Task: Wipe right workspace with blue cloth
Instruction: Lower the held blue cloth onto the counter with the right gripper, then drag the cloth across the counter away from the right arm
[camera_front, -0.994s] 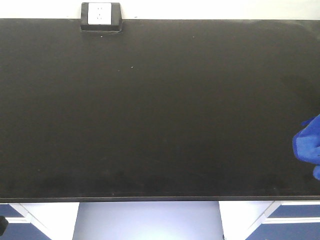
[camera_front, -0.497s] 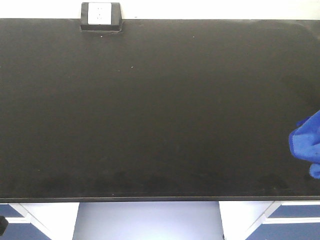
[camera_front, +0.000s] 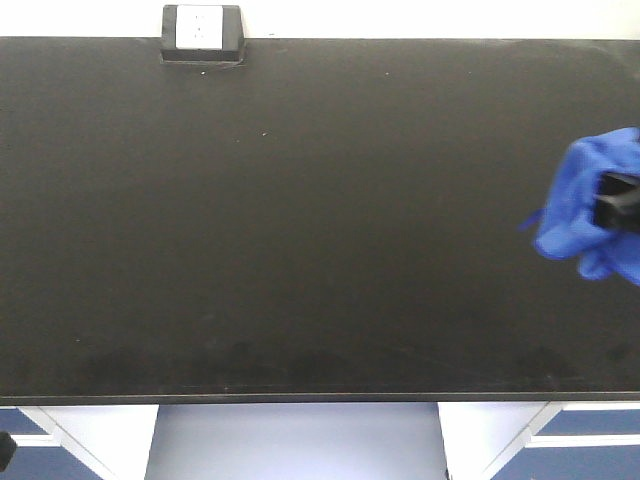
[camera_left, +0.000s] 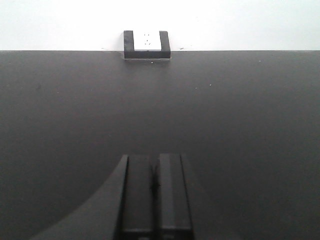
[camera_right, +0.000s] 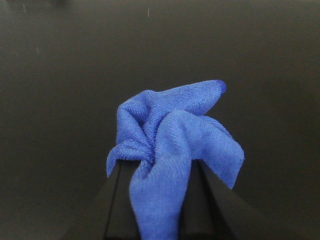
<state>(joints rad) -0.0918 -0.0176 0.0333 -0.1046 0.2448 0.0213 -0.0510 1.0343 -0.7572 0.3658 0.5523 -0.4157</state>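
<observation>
The blue cloth (camera_front: 572, 208) is bunched over the right side of the black benchtop, the right workspace (camera_front: 300, 230). My right gripper (camera_front: 604, 205) reaches in from the right edge and is shut on it. In the right wrist view the cloth (camera_right: 170, 132) bulges out in folds between and over the right gripper (camera_right: 157, 169), well above the dark surface (camera_right: 60, 90). The cloth is clear of the bench. My left gripper (camera_left: 156, 162) is shut on nothing, low over the benchtop (camera_left: 250, 110).
A small black box with a white faceplate (camera_front: 202, 35) stands at the back left edge against the white wall; it also faces the left wrist as the box (camera_left: 146, 45). Below the bench's front edge (camera_front: 300, 397) are white and blue cabinets (camera_front: 590, 440).
The right gripper with the blue cloth has moved up the picture, away from the front edge, and leftward, so more of the cloth shows. The left side is unchanged.
</observation>
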